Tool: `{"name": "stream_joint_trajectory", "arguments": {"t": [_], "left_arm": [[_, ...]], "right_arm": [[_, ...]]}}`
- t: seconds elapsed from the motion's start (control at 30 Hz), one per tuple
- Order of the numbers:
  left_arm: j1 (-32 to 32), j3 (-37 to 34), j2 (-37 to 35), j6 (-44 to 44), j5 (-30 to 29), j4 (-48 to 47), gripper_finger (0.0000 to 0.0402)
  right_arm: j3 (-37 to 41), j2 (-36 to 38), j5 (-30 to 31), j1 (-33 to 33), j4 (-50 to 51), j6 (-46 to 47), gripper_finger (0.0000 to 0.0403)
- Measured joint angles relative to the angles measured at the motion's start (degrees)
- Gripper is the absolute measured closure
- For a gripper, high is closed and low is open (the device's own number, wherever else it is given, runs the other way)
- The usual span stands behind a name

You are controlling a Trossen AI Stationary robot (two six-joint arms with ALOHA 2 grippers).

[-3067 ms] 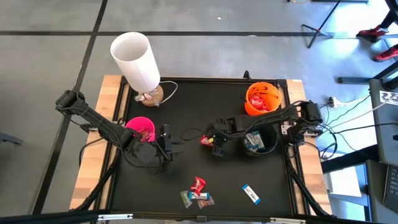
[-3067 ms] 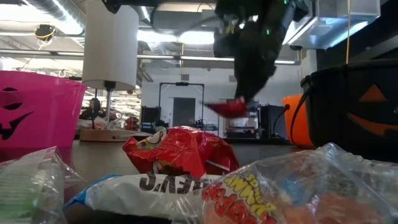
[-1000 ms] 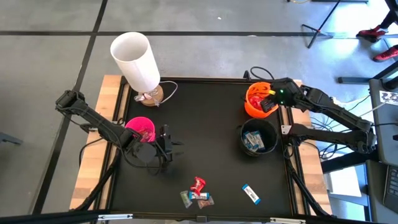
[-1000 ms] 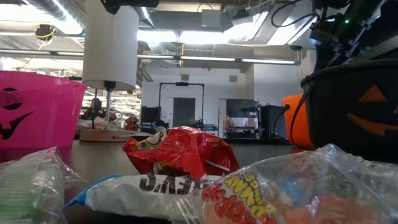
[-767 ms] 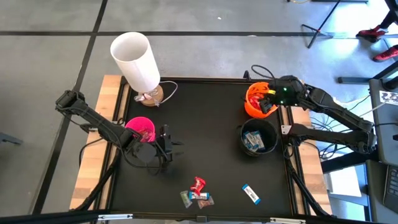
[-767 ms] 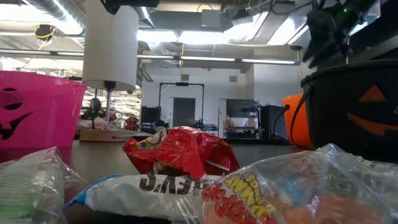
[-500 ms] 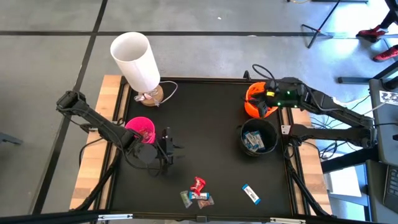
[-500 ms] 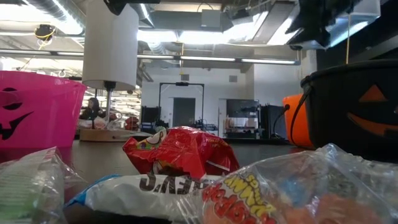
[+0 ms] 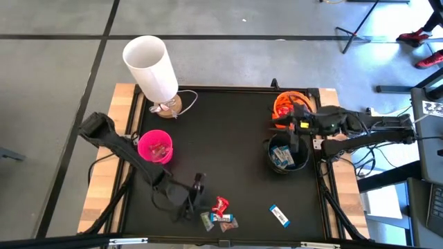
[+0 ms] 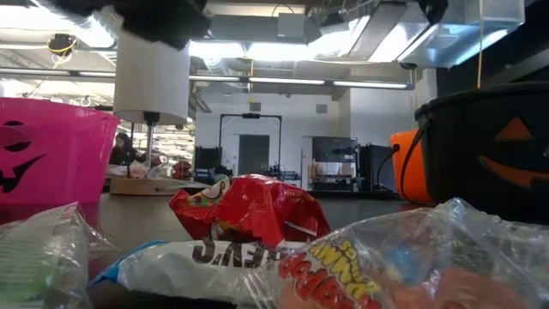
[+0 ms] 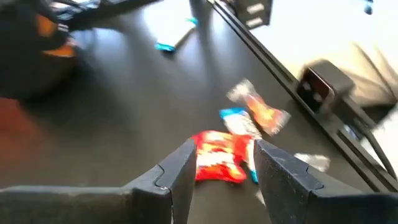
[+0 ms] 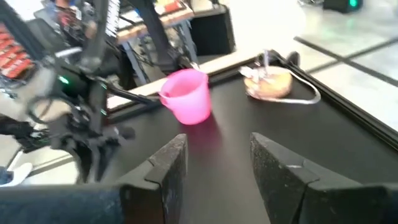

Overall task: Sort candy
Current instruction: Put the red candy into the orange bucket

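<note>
Left tool [image 9: 197, 188] hangs just short of the candy cluster near the front edge of the black tabletop [image 9: 221, 138]; its fingers stand apart with nothing between them, and its wrist view frames the shiny red wrapped candy [image 11: 217, 163] in the gap. That sweet [image 9: 221, 204] lies touching a silvery-clear wrapped one [image 9: 208, 220] and another against it [image 9: 228, 223]. Judged step: pick the red piece alone. A good approach would come straight down with fingers straddling it and close low, since the neighbours touch it and could be dragged along. One blue-and-white wrapped candy [image 9: 279, 216] lies apart, toward the front right.

Room: the front rail sits close behind the cluster, so little margin there. The middle of the tabletop is open. The pink plastic bucket [image 9: 155, 146] stands near the left edge, a white lamp [image 9: 151, 66] beyond it.

Right tool [image 9: 293, 131], fingers parted and empty, hovers between the black bucket [image 9: 286, 153], which holds blue-and-white sweets, and the orange bucket [image 9: 288, 105] at the far right corner.
</note>
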State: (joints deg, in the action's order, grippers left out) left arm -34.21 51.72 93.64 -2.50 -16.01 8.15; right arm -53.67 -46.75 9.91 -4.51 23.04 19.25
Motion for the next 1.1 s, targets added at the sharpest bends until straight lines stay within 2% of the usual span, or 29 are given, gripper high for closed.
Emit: {"name": "stream_joint_trajectory", "arguments": {"t": [0.23,0.33,0.53,0.67,0.77,0.93,1.1], "left_arm": [[-1.5,0.0,6.8,0.3,2.1,5.4,0.0249],[-1.5,1.1,9.5,2.7,1.6,6.3,0.0245],[-0.9,8.2,16.8,7.3,0.5,3.9,0.022],[0.2,10.7,20.2,7.2,-0.4,-2.6,0.0206],[1.1,10.9,20.5,5.1,0.7,-3.9,0.0203],[2.0,11.0,20.5,3.1,1.6,-5.2,0.0211],[2.5,11.0,20.5,3.1,2.0,-5.5,0.0247]], "right_arm": [[0.0,-3.0,6.8,-6.2,-2.5,-1.9,0.0233],[0.0,-4.8,7.0,-6.0,-2.4,-1.7,0.0233],[0.0,-6.8,6.0,-6.0,-2.4,-1.6,0.0233],[0.0,-6.8,5.0,-6.0,-2.4,-1.4,0.0233],[0.0,-6.8,4.5,-6.0,-2.4,-1.1,0.0233],[0.0,-6.8,4.4,-6.0,-2.4,-1.1,0.0233],[0.0,-6.8,4.4,-6.0,-2.4,-1.1,0.0233]]}}
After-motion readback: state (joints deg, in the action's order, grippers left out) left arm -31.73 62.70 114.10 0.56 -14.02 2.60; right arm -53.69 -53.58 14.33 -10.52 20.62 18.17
